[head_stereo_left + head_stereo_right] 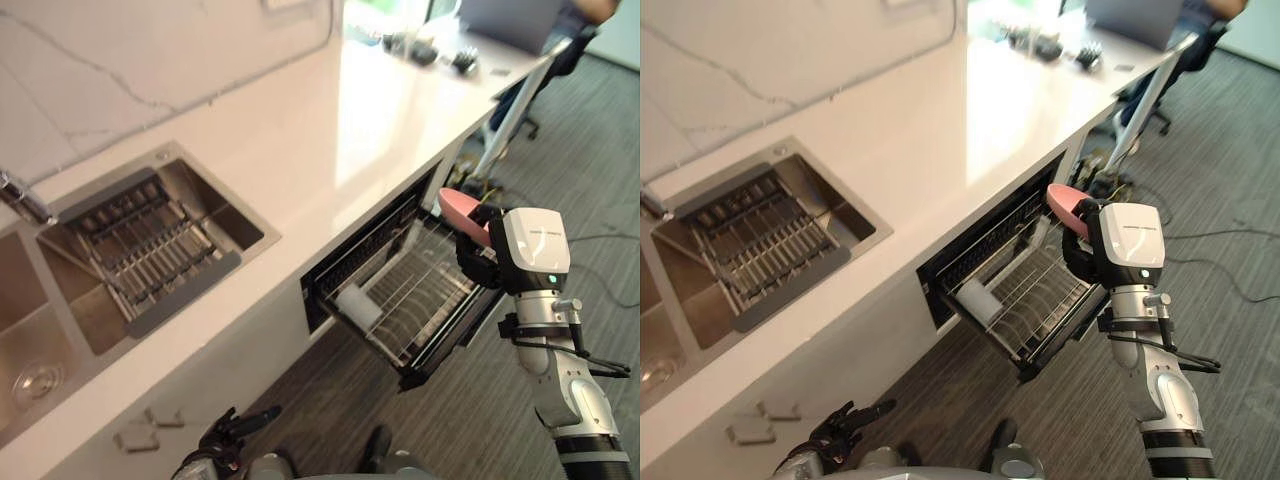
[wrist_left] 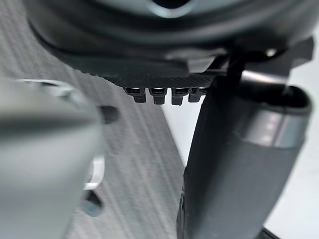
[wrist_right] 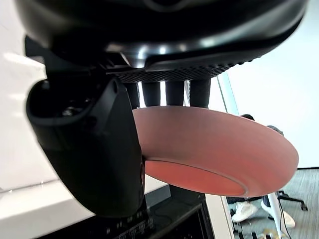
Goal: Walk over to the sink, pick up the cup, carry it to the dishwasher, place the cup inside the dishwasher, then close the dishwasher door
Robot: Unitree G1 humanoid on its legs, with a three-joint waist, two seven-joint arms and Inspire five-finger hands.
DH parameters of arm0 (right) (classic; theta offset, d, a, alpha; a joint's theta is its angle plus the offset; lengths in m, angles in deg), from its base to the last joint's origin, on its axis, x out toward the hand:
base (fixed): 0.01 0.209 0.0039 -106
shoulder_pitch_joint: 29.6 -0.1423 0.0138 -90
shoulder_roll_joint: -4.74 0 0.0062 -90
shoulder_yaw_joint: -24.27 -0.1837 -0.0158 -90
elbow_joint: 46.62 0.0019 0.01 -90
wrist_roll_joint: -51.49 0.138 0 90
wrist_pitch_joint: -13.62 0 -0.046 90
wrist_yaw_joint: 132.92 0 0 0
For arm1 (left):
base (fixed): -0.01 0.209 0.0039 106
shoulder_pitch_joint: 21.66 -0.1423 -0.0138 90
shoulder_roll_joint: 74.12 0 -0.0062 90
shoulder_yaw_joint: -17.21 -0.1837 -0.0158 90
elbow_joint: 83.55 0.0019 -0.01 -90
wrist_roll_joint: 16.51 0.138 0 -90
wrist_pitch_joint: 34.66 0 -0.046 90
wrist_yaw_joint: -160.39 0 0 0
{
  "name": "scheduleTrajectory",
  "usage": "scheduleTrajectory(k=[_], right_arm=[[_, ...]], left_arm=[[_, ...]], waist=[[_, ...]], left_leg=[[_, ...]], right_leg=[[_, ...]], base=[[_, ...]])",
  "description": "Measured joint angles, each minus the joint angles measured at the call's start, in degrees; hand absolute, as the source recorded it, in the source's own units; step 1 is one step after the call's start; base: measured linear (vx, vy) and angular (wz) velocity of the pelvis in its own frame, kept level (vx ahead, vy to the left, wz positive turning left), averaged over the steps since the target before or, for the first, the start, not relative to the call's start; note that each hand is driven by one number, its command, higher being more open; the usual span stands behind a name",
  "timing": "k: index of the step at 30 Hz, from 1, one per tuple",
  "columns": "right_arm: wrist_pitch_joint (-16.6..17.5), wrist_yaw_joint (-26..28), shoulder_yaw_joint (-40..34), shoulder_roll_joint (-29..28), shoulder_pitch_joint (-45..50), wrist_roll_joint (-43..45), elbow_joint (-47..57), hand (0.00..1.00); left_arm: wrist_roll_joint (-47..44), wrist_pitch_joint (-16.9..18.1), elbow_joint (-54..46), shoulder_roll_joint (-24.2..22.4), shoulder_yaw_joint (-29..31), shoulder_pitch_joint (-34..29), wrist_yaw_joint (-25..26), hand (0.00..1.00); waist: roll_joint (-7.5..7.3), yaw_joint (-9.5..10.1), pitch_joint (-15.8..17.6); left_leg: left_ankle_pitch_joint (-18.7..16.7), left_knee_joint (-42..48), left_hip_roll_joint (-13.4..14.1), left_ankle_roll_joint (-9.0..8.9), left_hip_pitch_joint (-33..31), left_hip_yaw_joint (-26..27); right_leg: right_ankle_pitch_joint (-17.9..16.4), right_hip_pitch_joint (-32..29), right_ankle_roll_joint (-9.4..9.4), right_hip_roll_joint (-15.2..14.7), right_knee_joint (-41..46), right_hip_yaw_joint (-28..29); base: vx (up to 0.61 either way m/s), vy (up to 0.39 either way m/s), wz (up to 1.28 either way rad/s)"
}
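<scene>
1. Over the outer end of the pulled-out dishwasher rack, in the left eye view, the right hand holds a pink dish. It is shallow, more saucer than cup, and clear of the wires.
   - It seems to be held there ready to go down into the rack.
   - The dish is tilted, its wide span slanting with the higher edge toward the bench.
   - A white object lies at the rack's inner end.
   - The sink, with a wire drainer in it, is well apart.
   - The left hand hangs low by the bench front, fingers loosely spread, holding nothing.
2. In the right eye view the dish is again above the rack and apart from it. The dishwasher stands open, so I judge that placing the dish and closing the door are not yet done.
3. In the left wrist view the fingers sit in a relaxed row beside the thumb. Nothing is between them, and grey floor lies beyond.
4. In the right wrist view the thumb presses the dish's underside at its near edge, with fingers curled over the upper face.
   - This is a firm pinch at one side.
   - The foot ring faces the thumb's side, and the dish's span reaches away from the palm.
   - Gripping one edge likely leaves the far rim free to slip between the wires.
</scene>
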Motion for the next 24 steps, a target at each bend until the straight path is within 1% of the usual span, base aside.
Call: scheduleTrajectory(k=[1, 2, 3, 4, 6, 7, 11, 15, 17, 18, 20, 22, 24], right_arm=[[-1.1, -0.4, 0.4, 0.0, -3.0, 0.0, -3.4, 0.0], [-2.4, -1.9, 0.7, 0.1, -5.6, 0.2, -7.5, 0.0], [-2.9, -2.5, 0.8, 0.0, -6.9, 0.2, -9.6, 0.0], [-4.1, -3.5, 1.4, 0.1, -9.0, 0.4, -13.4, 0.0], [-5.7, -5.7, 2.0, 0.1, -10.5, 1.2, -16.7, 0.0], [-6.3, -7.3, 2.4, 0.1, -11.7, 2.0, -18.7, 0.0], [-7.6, -10.2, 2.8, 1.2, -17.2, 6.2, -24.6, 0.0], [-7.6, -12.2, 3.0, 3.4, -21.6, 7.8, -27.5, 0.0], [-8.1, -13.7, 4.5, 5.1, -25.5, 8.0, -31.7, 0.0], [-8.5, -13.8, 4.9, 5.3, -26.4, 8.0, -32.9, 1.0], [-10.5, -14.1, 5.5, 5.6, -28.7, 9.1, -36.4, 1.0], [-12.2, -14.2, 5.7, 5.6, -29.6, 12.2, -37.7, 1.0], [-12.6, -14.1, 5.9, 5.6, -29.6, 14.9, -37.7, 1.0]], left_arm=[[0.0, 1.2, 0.3, -0.2, -0.7, 0.2, 0.0, 1.0], [0.0, 3.9, 0.3, -0.1, -0.7, 0.8, 0.0, 1.0], [0.0, 5.3, 0.2, 0.0, -0.8, 1.0, 0.0, 1.0], [-0.1, 7.2, 0.0, 0.1, -0.9, 1.2, 0.1, 1.0], [-0.1, 10.3, 0.0, 0.3, -1.7, 1.3, 0.1, 1.0], [-0.8, 11.4, -0.2, 0.5, -1.9, 1.3, -0.5, 1.0], [-1.2, 16.1, -0.2, 1.4, -4.0, 1.3, -1.3, 1.0], [-2.5, 17.0, -0.9, 2.0, -6.0, 1.4, -2.5, 1.0], [-3.0, 16.8, -2.0, 2.2, -7.3, 2.0, -2.4, 1.0], [-3.4, 16.8, -2.4, 2.2, -7.6, 2.1, -2.3, 1.0], [-4.0, 16.7, -3.1, 2.1, -8.4, 3.0, -2.2, 1.0], [-4.0, 16.6, -3.4, 2.2, -8.4, 3.3, -2.0, 1.0], [-4.0, 16.5, -4.4, 2.2, -8.9, 3.3, -0.8, 1.0]], waist=[[0.1, 0.22, 1.7], [0.19, 0.66, 3.5], [0.23, 1.13, 4.4], [0.36, 2.01, 5.6], [0.89, 2.49, 7.1], [0.92, 2.78, 8.1], [1.02, 3.64, 9.8], [1.61, 3.8, 10.1], [2.34, 3.82, 10.5], [2.58, 3.88, 10.7], [3.8, 4.38, 11.3], [4.38, 4.67, 11.6], [4.77, 4.78, 11.8]], left_leg=[[0.5, 0.1, -0.4, 0.43, -2.2, -1.0], [1.3, 0.1, -0.9, 0.8, -4.1, -2.0], [1.7, 0.0, -1.1, 0.99, -4.8, -2.3], [2.2, -0.2, -1.5, 1.32, -6.2, -2.7], [2.8, -0.3, -2.2, 1.79, -8.5, -4.5], [3.2, -0.3, -2.6, 2.08, -9.8, -5.2], [3.8, -0.1, -3.8, 2.81, -13.5, -7.0], [4.0, -0.1, -5.3, 3.24, -15.6, -7.6], [4.2, 0.0, -6.2, 3.55, -17.0, -8.0], [4.3, -0.1, -6.3, 3.59, -17.2, -8.2], [4.3, -0.1, -6.7, 3.72, -17.5, -8.9], [4.4, -0.1, -6.9, 3.73, -17.7, -9.2], [4.4, -0.2, -7.0, 3.73, -17.7, -9.2]], right_leg=[[-0.1, -1.9, -0.1, -0.7, 1.1, -0.6], [-0.1, -3.5, -0.14, -1.4, 1.8, -1.6], [0.0, -4.2, -0.17, -1.7, 2.1, -1.8], [0.1, -5.5, -0.28, -2.2, 2.6, -2.2], [0.1, -6.9, -0.28, -3.0, 3.0, -3.8], [0.3, -7.7, -0.25, -3.3, 3.0, -4.6], [1.5, -9.7, 0.06, -3.7, 1.7, -6.2], [2.3, -11.2, 0.84, -4.9, 1.0, -6.5], [2.7, -12.2, 1.19, -5.7, 1.0, -6.4], [2.7, -12.3, 1.27, -5.8, 1.0, -6.4], [2.7, -12.3, 1.31, -6.2, 1.0, -6.1], [2.7, -12.3, 1.32, -6.4, 1.0, -5.9], [2.7, -12.4, 1.32, -6.4, 1.0, -5.6]], base=[[-0.12, 0.063, 0.46], [-0.1, 0.06, 0.44], [-0.1, 0.065, 0.35], [-0.07, 0.056, 0.27], [-0.02, 0.069, 0.42], [0.02, 0.08, 0.42], [0.04, 0.087, 0.26], [0.04, 0.119, 0.13], [0.04, 0.115, 0.15], [0.03, 0.109, 0.2], [0.03, 0.096, 0.2], [0.03, 0.068, 0.09], [0.03, 0.051, 0.02]])
